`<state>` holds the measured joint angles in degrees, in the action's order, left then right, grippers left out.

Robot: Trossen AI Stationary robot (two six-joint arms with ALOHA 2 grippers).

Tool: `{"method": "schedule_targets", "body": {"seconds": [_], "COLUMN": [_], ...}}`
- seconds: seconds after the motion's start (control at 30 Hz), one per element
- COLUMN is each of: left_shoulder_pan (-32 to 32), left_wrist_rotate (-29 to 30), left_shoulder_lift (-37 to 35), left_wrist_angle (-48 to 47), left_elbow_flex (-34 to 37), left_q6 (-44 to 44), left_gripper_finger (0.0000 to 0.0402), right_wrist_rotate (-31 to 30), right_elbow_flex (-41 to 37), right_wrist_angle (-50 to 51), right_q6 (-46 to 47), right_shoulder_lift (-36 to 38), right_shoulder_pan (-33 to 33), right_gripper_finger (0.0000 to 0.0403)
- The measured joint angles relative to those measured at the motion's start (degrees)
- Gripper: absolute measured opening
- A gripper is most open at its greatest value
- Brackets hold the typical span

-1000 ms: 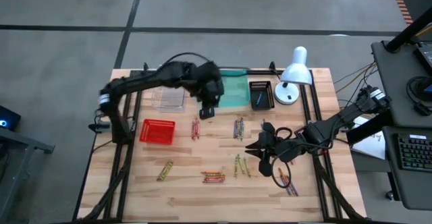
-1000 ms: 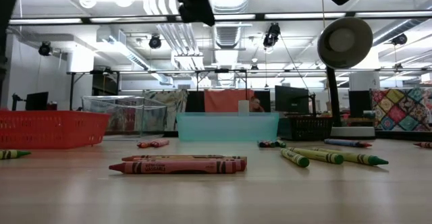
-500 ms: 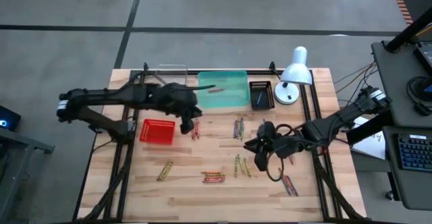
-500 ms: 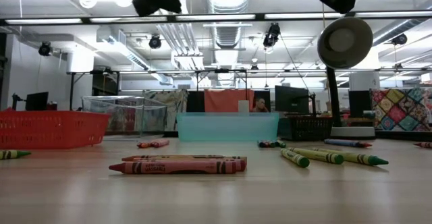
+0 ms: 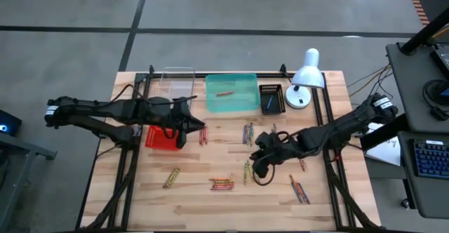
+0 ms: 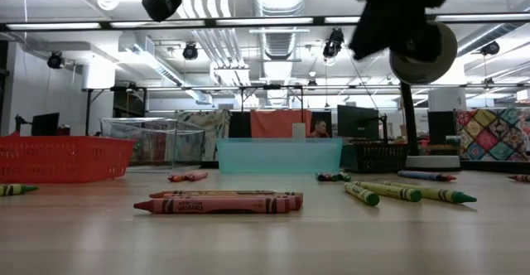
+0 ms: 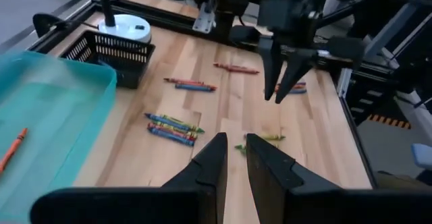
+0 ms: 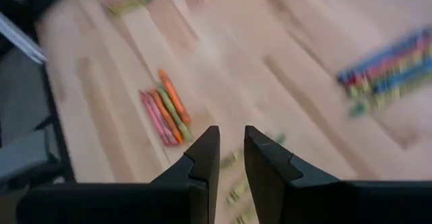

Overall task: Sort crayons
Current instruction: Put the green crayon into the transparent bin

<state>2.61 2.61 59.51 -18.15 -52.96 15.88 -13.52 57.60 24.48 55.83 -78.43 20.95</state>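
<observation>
Both arms reach in over the table from their sides, left gripper [image 5: 184, 126] and right gripper [image 5: 258, 164] fingers narrowly apart and empty; one crayon [image 5: 224, 92] lies in the teal tray [image 5: 210, 105] at twelve o'clock, most crayons [image 5: 221, 184] remain scattered.

Worktop [image 5: 140, 191] in my overhead feed: pale wood planks, dark rails along both sides. Far edge, left to right: clear tray [image 5: 177, 85], teal tray [image 5: 231, 103], black mesh basket [image 5: 271, 98], white desk lamp [image 5: 303, 78]. Red mesh basket [image 5: 158, 140] sits toward the left. Crayons [image 5: 222, 184] lie in small scattered clusters across the middle and near edge.
</observation>
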Motion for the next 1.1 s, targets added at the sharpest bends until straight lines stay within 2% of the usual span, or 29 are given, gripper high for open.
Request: {"method": "schedule_targets", "body": {"seconds": [0.4, 0.5, 0.67, 0.87, 1.0, 1.1], "left_shoulder_pan": [0.4, 0.4, 0.4, 0.4, 0.4, 0.4], "left_wrist_rotate": [0.0, 0.0, 0.0, 0.0, 0.0, 0.0], "left_shoulder_lift": [-0.3, -0.3, -0.3, -0.3, -0.3, -0.3], "left_wrist_angle": [0.2, 0.1, 0.1, 0.1, 0.0, -0.1], "left_elbow_flex": [0.8, 0.8, 0.8, 0.8, 0.8, 0.8], "left_q6": [-0.3, -0.3, -1.8, -3.2, -3.9, -4.8], "left_gripper_finger": [0.0038, 0.0038, 0.0038, 0.0038, 0.0038, 0.0038], "right_wrist_rotate": [11.8, 13.5, 15.1, 15.2, 15.1, 15.0], "right_elbow_flex": [0.0, 0.0, 3.2, 12.4, 17.1, 19.3], "right_wrist_angle": [16.6, 17.8, 18.8, 27.3, 32.6, 32.8], "right_q6": [19.4, 22.3, 23.8, 23.5, 21.7, 19.2], "right_shoulder_lift": [-7.1, -8.5, -11.6, -17.4, -21.5, -24.2], "right_shoulder_pan": [0.2, 0.5, 1.8, 3.4, 3.4, 3.4], "right_gripper_finger": [0.0058, 0.0058, 0.0058, 0.0058, 0.0058, 0.0059]}}
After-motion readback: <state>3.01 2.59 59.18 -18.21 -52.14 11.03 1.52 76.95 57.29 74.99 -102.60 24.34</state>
